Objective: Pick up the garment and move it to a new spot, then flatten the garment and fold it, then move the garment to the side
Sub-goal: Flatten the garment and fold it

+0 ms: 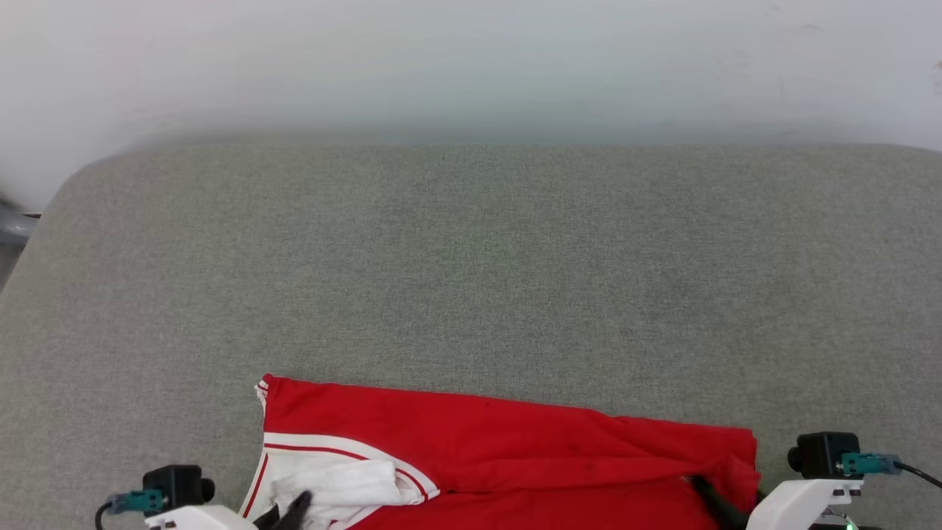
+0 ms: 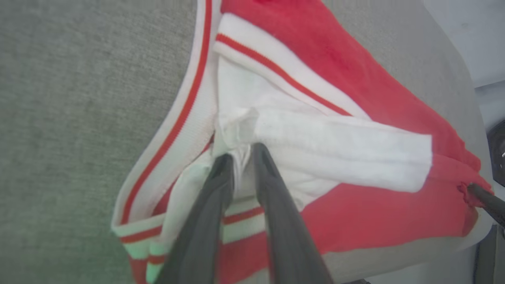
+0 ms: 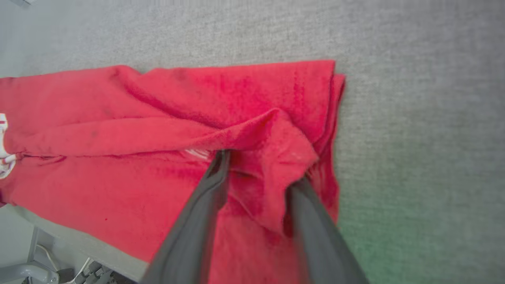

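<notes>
A wide grey cloth-covered surface (image 1: 471, 258) stretches ahead of my jaws, with a pale wall (image 1: 471, 59) beyond it. The red garment (image 1: 515, 449) lies stretched between both jaws at the near edge. My left jaws narrowly straddle its white fold; my right jaws straddle a bunched red corner.

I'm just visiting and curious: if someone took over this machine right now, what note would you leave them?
Left gripper: partly open around a white part of the garment.
Right gripper: fingers straddle a bunched red fold at the other end; firm grip unclear.
Garment: lies along the near edge of the grey padded surface, apparently layered lengthwise, creased.
Done: seemingly a first lengthwise fold.
Left: smooth it, finish folding, move it aside.
</notes>
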